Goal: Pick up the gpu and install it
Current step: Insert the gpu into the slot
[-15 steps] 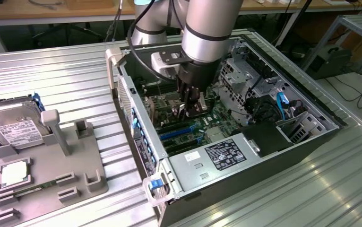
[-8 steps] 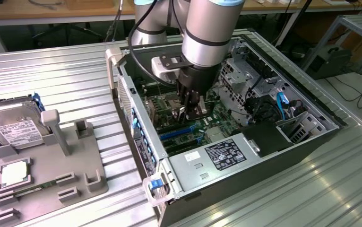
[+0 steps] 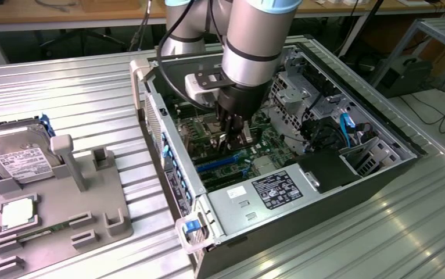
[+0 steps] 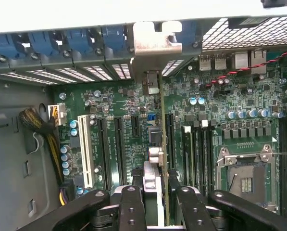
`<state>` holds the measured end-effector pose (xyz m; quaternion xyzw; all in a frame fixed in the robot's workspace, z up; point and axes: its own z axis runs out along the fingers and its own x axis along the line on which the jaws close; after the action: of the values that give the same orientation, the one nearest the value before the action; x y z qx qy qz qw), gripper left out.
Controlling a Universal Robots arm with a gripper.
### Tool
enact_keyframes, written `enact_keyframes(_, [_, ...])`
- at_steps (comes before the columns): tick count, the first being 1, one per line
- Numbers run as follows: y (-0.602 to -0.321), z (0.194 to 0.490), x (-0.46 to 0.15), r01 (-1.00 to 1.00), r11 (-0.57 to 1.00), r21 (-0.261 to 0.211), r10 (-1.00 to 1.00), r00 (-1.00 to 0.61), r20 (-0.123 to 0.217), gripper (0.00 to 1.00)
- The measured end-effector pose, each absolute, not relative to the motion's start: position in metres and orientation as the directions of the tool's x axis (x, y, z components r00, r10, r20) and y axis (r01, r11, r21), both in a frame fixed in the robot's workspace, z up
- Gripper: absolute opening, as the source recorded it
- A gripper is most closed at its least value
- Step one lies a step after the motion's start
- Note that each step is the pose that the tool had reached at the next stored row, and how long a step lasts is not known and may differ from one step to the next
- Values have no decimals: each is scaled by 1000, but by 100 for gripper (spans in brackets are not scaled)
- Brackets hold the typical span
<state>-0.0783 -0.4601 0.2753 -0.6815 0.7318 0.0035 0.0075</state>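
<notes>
**Holding gpu edge-on over the motherboard slots**

You've got the gripper (image 4: pixel 156 204) down inside the case (image 3: pixel 151 102), black fingers (image 4: pixel 130 207) pinched narrow on the gpu (image 4: pixel 155 161). Card stands on edge between them, running across the motherboard (image 4: pixel 109 103) towards the case's rear wall. It sits in line with the long black expansion slots (image 4: pixel 118 149), with the white slot (image 4: pixel 85 149) on one side and the empty CPU socket (image 4: pixel 244 175) well off on the other. Can't tell if the card's edge is in a slot or just above it. At the far end its silvery bracket (image 4: pixel 153 41) is right up against the rear wall, between the vented slot covers (image 4: pixel 97 72) and beside the blue latches (image 4: pixel 81 41). Outside the case, near the table's (image 3: pixel 75 93) edge on the exterior view's left, the grey tray (image 3: pixel 90 203) carries the hard drive (image 3: pixel 17 160) and a small silver chip (image 3: pixel 18 212).
</notes>
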Motion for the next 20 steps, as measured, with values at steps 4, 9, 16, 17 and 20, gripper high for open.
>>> enact_keyframes(4, [-460,272,-79,-997,74,-5,-997,-74,-14,30])
enact_keyframes(9, [-460,271,-81,-997,74,-5,-997,-74,-14,30])
enact_keyframes(16, [-462,269,-81,-997,75,-5,-997,-74,-14,30])
enact_keyframes(17, [-463,269,-81,-997,74,-5,-997,-74,-14,30])
enact_keyframes(20, [-465,268,-81,-997,75,-5,-997,-75,-14,30])
